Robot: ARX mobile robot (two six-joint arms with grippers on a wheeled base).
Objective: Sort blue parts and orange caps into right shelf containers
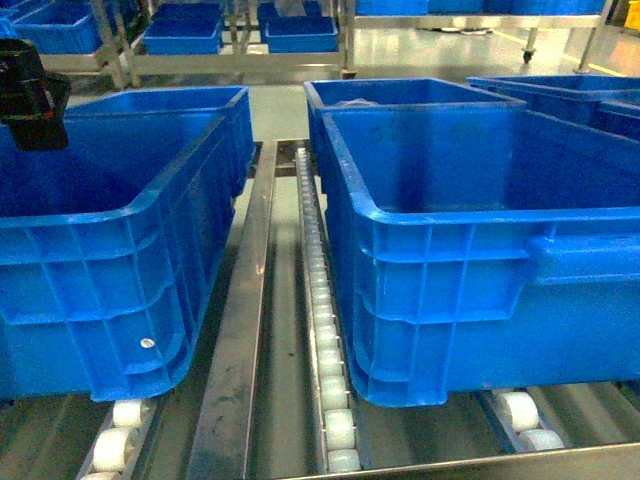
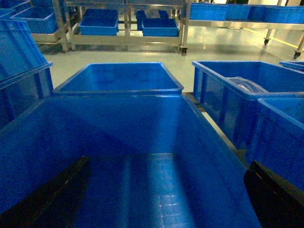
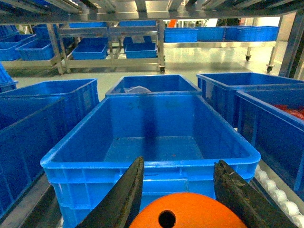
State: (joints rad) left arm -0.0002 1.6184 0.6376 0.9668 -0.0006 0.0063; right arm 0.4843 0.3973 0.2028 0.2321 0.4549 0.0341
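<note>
Right claw (image 3: pixel 178 190) clamped on a stubby orange cap (image 3: pixel 183 211) w/ a hole in its flat top, just short of the big bright-blue ribbed plastic crate (image 3: pixel 152 164).

Guessing it's held high at the near rim so it clears the wall before the drop. Crate sits on the steel roller shelf (image 1: pixel 325 330). Cap's cut off at the bottom, no print visible. Left claw (image 2: pixel 166 190) is spread apart over another blue crate (image 2: pixel 156 142), only dark finger edges show, nothing between them.
</note>
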